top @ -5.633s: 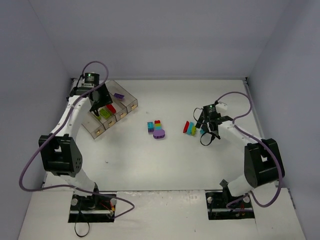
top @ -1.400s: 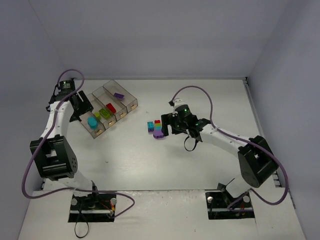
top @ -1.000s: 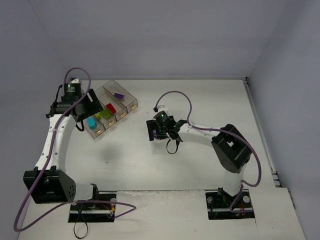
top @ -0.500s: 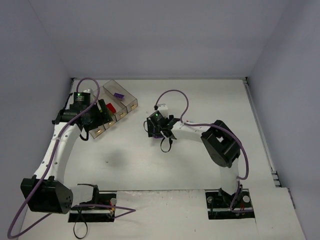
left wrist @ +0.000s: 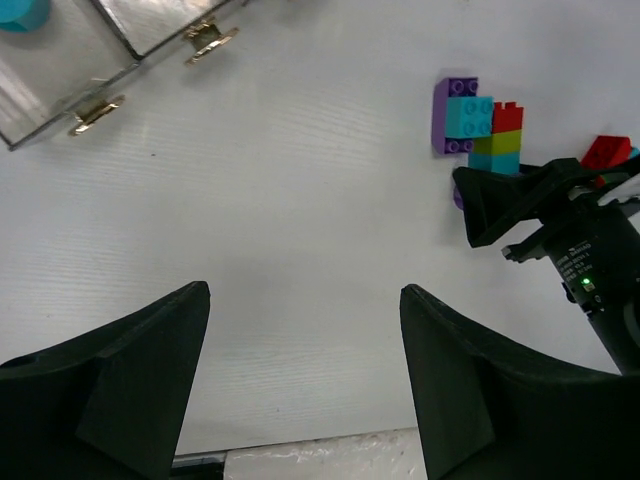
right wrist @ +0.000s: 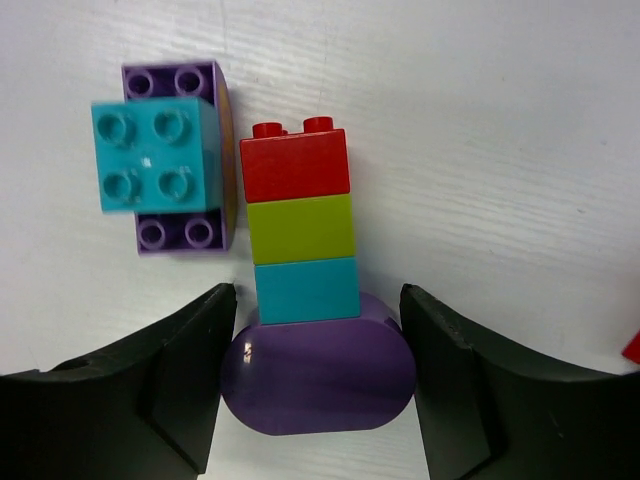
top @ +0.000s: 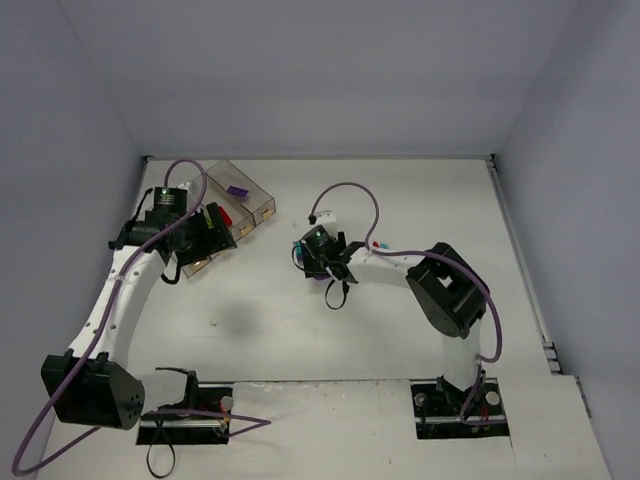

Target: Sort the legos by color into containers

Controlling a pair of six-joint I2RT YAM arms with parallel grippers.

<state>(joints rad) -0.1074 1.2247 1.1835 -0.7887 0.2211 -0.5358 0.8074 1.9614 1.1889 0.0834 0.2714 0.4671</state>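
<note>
My right gripper (right wrist: pixel 318 385) has closed, one finger (right wrist: pixel 180 380) on each side of the round purple piece (right wrist: pixel 318 375), gripping it. A cyan, lime and red stack (right wrist: pixel 300 215) lies joined to that piece. A cyan brick on a purple brick (right wrist: pixel 155 155) sits to the upper left. In the top view my right gripper (top: pixel 316 262) is at mid-table. My left gripper (left wrist: pixel 305 370) is open and empty; in the top view it (top: pixel 205 228) hovers over the near end of the clear bins (top: pixel 262 205), which hold a purple brick (top: pixel 237 190) and a red one (top: pixel 224 214).
Loose red and cyan bricks (top: pixel 377 243) lie right of my right gripper, beside its arm. The left wrist view shows bin ends with brass latches (left wrist: pixel 95 112), a cyan piece (left wrist: pixel 18 10) in one bin, and the stack (left wrist: pixel 497 140). Walls enclose the table.
My right gripper has swung left from the right-hand bricks to the middle cluster and now grips the round purple piece. My left gripper has shifted toward the near end of the bins.
</note>
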